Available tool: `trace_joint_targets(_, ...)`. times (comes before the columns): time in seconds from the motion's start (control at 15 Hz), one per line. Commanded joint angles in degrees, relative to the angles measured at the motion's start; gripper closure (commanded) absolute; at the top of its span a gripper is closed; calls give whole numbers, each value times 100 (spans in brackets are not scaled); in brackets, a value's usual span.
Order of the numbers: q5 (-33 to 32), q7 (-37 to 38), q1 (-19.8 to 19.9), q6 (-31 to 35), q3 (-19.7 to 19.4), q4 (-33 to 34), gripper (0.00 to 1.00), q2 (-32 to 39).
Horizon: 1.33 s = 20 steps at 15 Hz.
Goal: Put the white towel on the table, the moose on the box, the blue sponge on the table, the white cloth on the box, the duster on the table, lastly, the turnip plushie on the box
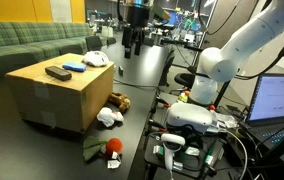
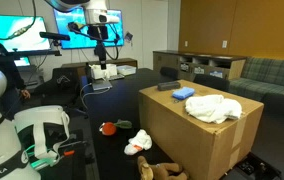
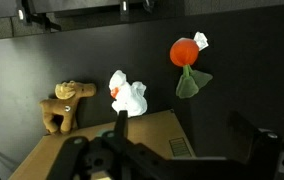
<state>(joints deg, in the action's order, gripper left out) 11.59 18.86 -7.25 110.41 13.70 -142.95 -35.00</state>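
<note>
The tan box [image 1: 52, 95] [image 2: 197, 135] carries the black duster [image 1: 57, 72] [image 2: 163, 86], the blue sponge [image 1: 74, 68] [image 2: 183, 92] and the crumpled white towel [image 1: 97, 60] [image 2: 214, 108]. On the black table [image 1: 137, 120] [image 3: 242, 70] beside the box lie the brown moose [image 1: 119, 101] [image 2: 162, 170] [image 3: 65, 105], the bunched white cloth [image 1: 107, 118] [image 2: 137, 146] [image 3: 128, 96] and the red-orange turnip plushie [image 1: 110, 148] [image 2: 109, 128] [image 3: 185, 52] with green leaves. My gripper [image 1: 132, 45] [image 2: 102, 55] [image 3: 180, 113] hangs high above them, open and empty, with the table under it.
A green sofa [image 1: 32, 45] stands behind the box. A cabinet [image 2: 197, 68] lines the wall. The white robot base [image 1: 207, 75] sits among cables, with a laptop [image 1: 277, 98] nearby. Desks with monitors [image 2: 32, 30] stand behind the arm.
</note>
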Motion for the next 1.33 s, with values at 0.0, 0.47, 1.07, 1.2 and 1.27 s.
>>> trace_joint_targets(0.0, -15, 10, -21, -5, -19, 27, 0, 3)
trace_joint_targets(0.47, -144, -58, 68, 113, -46, 132, 0, 174)
trace_joint_targets(1.07, -960, -326, 544, 1752, -371, 531, 0, 1607)
trace_joint_targets(1.2, -1177, -384, 646, 2266, -486, 643, 0, 1959)
trace_joint_targets(1.27, -1268, -401, 676, 2516, -535, 685, 0, 2113)
